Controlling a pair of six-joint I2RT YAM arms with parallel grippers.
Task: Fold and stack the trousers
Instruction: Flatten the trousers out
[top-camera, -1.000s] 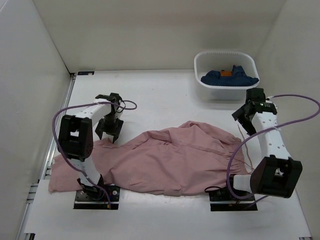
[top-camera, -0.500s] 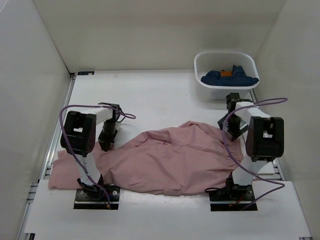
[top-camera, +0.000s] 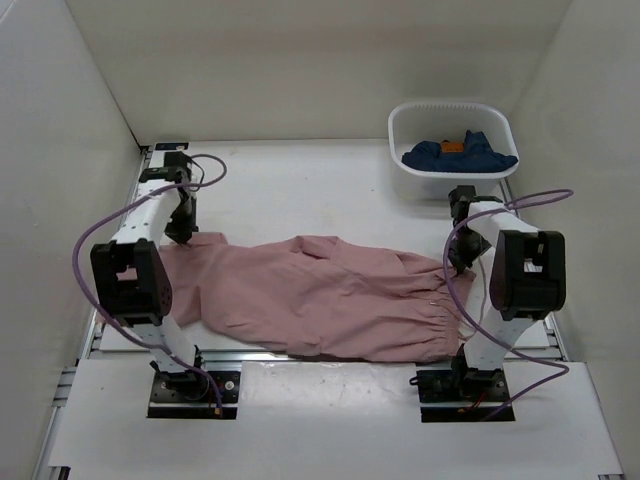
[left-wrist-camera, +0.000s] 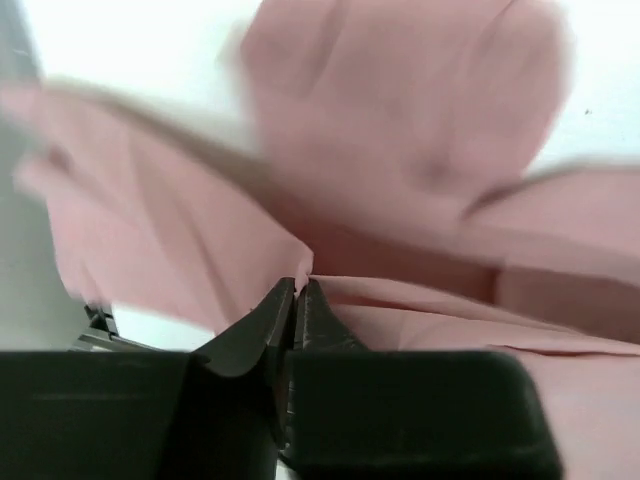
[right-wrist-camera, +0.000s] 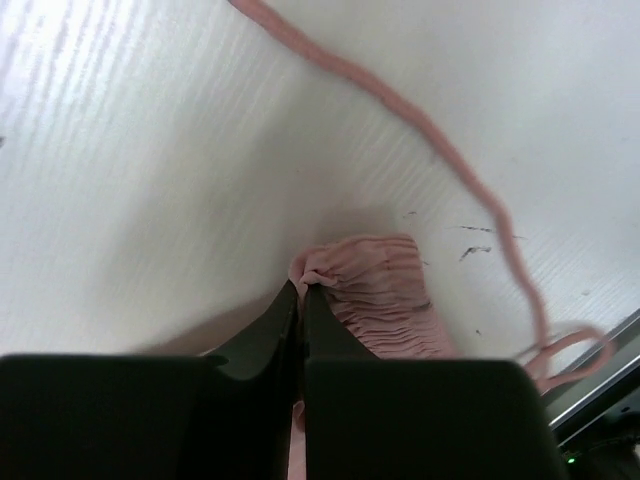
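Observation:
The dusty-pink trousers (top-camera: 320, 295) lie stretched across the table, leg end at the left and gathered waistband at the right. At the far left my left gripper (top-camera: 181, 235) is shut on the leg end. In the left wrist view its jaws (left-wrist-camera: 298, 288) pinch a fold of the pink cloth (left-wrist-camera: 400, 150). My right gripper (top-camera: 457, 265) is shut on the far corner of the waistband. The right wrist view shows its jaws (right-wrist-camera: 303, 288) closed on the ruched band (right-wrist-camera: 385, 300). A thin pink drawstring (right-wrist-camera: 440, 150) trails over the white table.
A white tub (top-camera: 452, 104) stands at the back right, just behind the right arm. It holds a dark blue garment (top-camera: 460, 157) with an orange tag. A metal rail (top-camera: 140, 190) runs along the table's left edge, close to the left gripper. White walls enclose the table.
Both grippers have shut on the trousers. The left arm has swung back and left with the leg end, pulling the bunched cloth out long and flatter. The right arm has dropped close to the table.

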